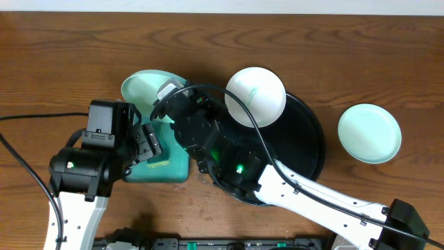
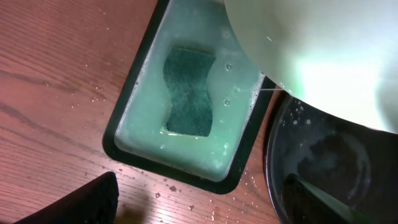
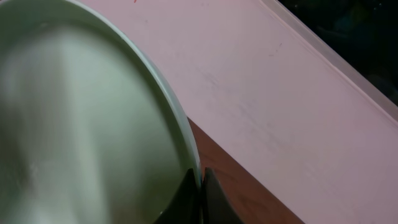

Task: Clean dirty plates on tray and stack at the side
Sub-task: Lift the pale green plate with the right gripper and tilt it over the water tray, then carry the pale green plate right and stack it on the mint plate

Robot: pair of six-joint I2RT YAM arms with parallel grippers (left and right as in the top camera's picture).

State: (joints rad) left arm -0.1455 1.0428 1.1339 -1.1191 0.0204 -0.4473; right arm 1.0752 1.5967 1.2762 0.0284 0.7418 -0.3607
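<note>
On my far left, the left gripper (image 1: 149, 142) hung over the small tray (image 1: 173, 170), a rectangular, black-rimmed one. Its jaws stood apart with nothing between them. From the left wrist camera I saw one dark finger (image 2: 87, 199) low at the left edge and the small tray below, filled with pale soapy water. A green sponge (image 2: 189, 92) lay flat in the middle of it. Water drops speckled the table (image 1: 62, 62) around that tray.

Just behind the small tray, the mint plate (image 1: 144, 87) was up off the table and tilted. The right gripper (image 1: 165, 98) had its jaws clamped on the plate's near rim. My right wrist camera showed the rim pinched between the two fingers (image 3: 214, 199).

A large pale plate filled the upper right of the left wrist view. I could not tell which plate that was.

Further right, the white plate (image 1: 255, 96) sat on the back-left rim of the black tray (image 1: 309, 146), partly overhanging it. The right arm crossed over the front of that tray. Well apart on the far right, the second mint plate (image 1: 370, 133) lay flat on the bare table.
</note>
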